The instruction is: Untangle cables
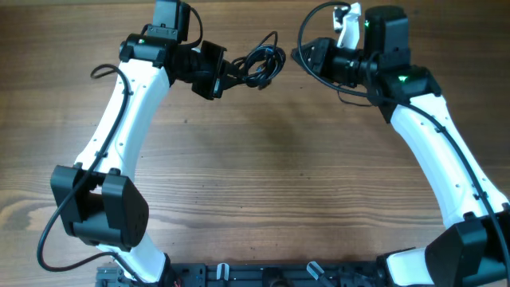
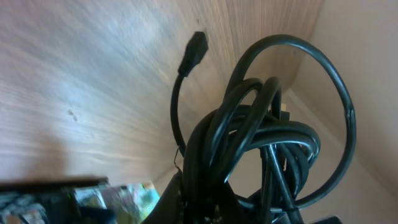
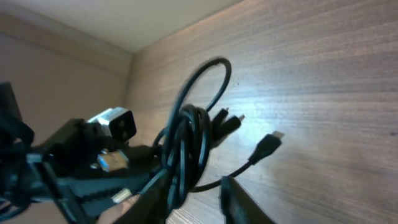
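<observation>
Black cables (image 1: 256,64) are wound into one knotted bundle toward the top of the overhead view, above the wooden table (image 1: 263,183) and between the two grippers. The strands overlap too tightly for a sure count. One large loop arches out of the knot, and the right wrist view shows two small plug ends poking free on short tails, one of them a plug (image 3: 268,142) hanging nearest the wood.

The left gripper (image 1: 225,73) meets the bundle's left end and seems to be pinching it. From the right wrist camera the knot stands out from that claw, apparently clear of the tabletop, though the left wrist view is too filled with cord to show the fingers themselves.

The right gripper (image 1: 301,54) sits just right of the bundle. Its two fingers (image 3: 239,199) are spread apart, dark and blurred at the bottom of its own view. The knot lies close by one finger, but I cannot tell whether it touches.
</observation>
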`<state>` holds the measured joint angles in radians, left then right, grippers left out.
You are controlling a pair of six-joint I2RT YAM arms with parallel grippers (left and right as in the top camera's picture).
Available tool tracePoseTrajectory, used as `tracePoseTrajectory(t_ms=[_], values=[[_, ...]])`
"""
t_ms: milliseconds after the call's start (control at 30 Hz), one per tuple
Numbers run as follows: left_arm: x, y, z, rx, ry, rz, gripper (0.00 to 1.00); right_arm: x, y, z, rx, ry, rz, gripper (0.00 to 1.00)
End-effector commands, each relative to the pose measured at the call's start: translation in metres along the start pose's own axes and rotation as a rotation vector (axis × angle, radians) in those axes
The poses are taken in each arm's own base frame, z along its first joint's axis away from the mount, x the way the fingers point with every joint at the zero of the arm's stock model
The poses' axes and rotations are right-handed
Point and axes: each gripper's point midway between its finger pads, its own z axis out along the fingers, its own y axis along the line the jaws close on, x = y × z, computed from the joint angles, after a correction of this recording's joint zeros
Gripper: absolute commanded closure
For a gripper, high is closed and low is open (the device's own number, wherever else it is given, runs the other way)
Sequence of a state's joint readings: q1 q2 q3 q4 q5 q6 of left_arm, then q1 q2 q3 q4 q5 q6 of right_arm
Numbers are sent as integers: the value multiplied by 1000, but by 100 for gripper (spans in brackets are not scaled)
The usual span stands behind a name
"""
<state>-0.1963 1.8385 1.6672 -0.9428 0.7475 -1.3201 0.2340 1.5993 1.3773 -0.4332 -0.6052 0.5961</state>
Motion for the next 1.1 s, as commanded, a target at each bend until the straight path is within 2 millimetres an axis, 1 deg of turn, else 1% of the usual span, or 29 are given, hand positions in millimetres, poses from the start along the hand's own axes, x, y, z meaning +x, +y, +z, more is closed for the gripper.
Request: tracePoseTrajectory(t_ms=[0,167,300,433,567,700,800,967,1067], values=[[25,-9,-6,30,119,-96,96,7,10,4,2,17,-43,63],[35,-11,-7,36,178,-111,96,9,10,5,5,21,-45,55],[50,-15,-12,44,276,-197,96,9,10,5,5,21,-46,47],[54,-26,-23,79,352,-240,96,9,10,5,7,23,-44,44],[48,-30,-32,105,370,-258,96,10,9,5,9,26,-43,43],[43,-31,-35,115,361,-259,96,9,10,5,8,25,-48,43],[39,-30,-33,123,329,-193,96,8,10,5,6,20,-55,43],[22,-27,-27,138,208,-6,96,8,10,5,6,19,-61,43],[16,-27,-26,138,168,62,96,8,10,5,5,19,-62,43]])
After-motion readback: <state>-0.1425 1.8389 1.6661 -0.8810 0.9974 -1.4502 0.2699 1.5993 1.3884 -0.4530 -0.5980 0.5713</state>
